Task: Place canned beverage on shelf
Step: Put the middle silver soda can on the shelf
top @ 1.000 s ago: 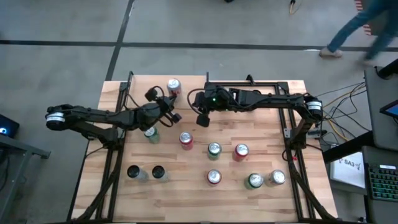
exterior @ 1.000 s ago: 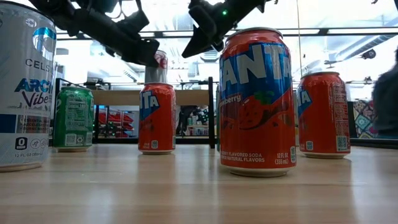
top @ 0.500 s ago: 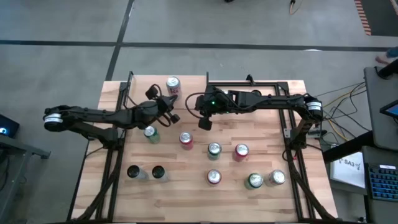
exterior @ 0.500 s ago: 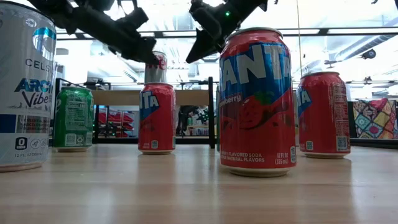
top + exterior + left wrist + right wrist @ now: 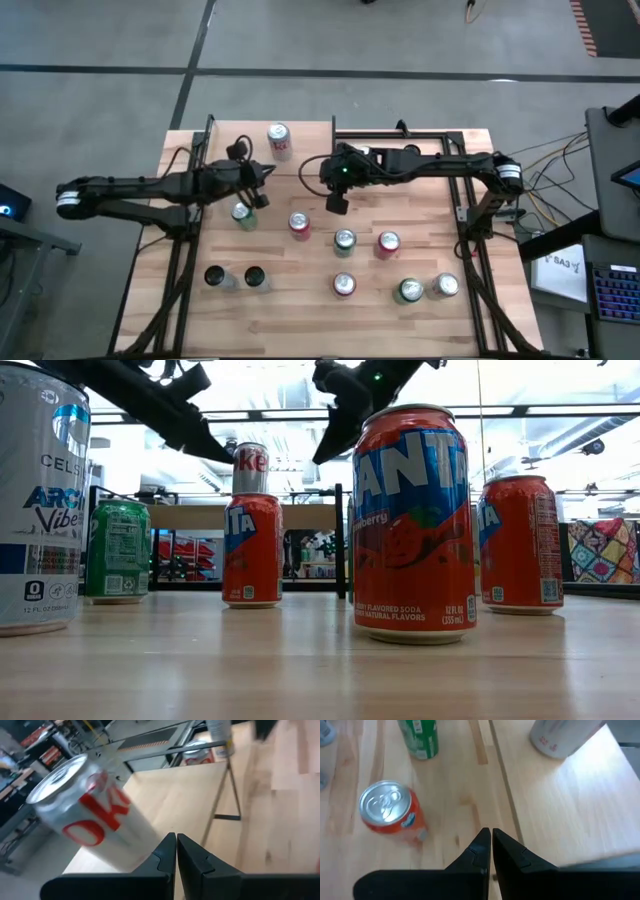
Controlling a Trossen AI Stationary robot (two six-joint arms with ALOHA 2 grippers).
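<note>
The silver Coke can (image 5: 279,139) stands upright on the shelf (image 5: 300,140) at the table's far edge, just beyond the empty, closed left gripper (image 5: 262,186); the right gripper (image 5: 336,205), likewise closed, hovers nearby.

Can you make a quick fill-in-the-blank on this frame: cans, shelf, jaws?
1. The silver Coke can stands on the ___.
2. The left gripper has its jaws ___.
3. The right gripper holds ___.
4. The can nearest below the right gripper is ___ in colour.

Missing words: shelf; shut; nothing; red
</note>
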